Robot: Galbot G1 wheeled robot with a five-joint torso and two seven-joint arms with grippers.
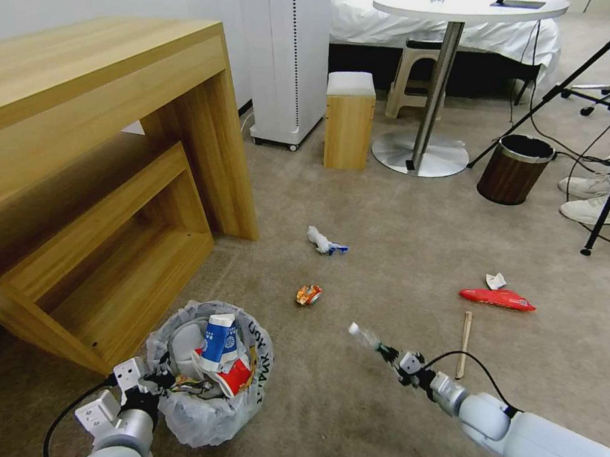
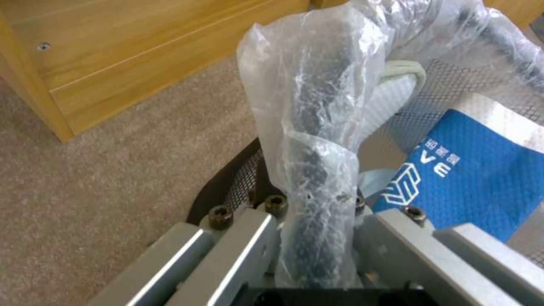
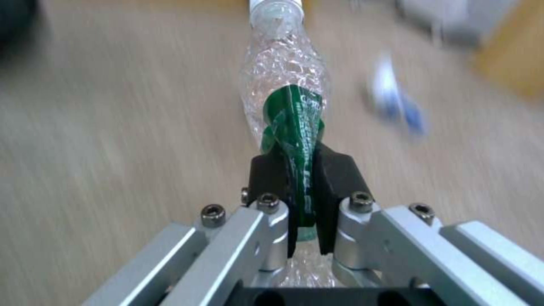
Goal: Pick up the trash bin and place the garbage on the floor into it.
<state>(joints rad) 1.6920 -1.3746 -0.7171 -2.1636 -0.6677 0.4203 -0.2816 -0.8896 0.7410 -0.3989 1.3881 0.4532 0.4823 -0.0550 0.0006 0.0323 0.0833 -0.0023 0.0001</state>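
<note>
Head view: ur right pincer (image 1: 388, 353) is clamped on the bottle (image 1: 366, 338), w/ the trash bin (image 1: 210, 372) off to its left, rim pinched by left pincer (image 1: 157, 382).

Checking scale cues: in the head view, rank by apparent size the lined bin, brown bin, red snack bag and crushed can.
1. Lined bin, though nearest the camera.
2. Brown bin, farther off.
3. Red snack bag.
4. Crushed can.

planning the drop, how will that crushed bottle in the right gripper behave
The bottle looks crumpled and empty, so probably light and springy. The right gripper pinches its label, which may slip. It would likely bounce off the trash bin.
</note>
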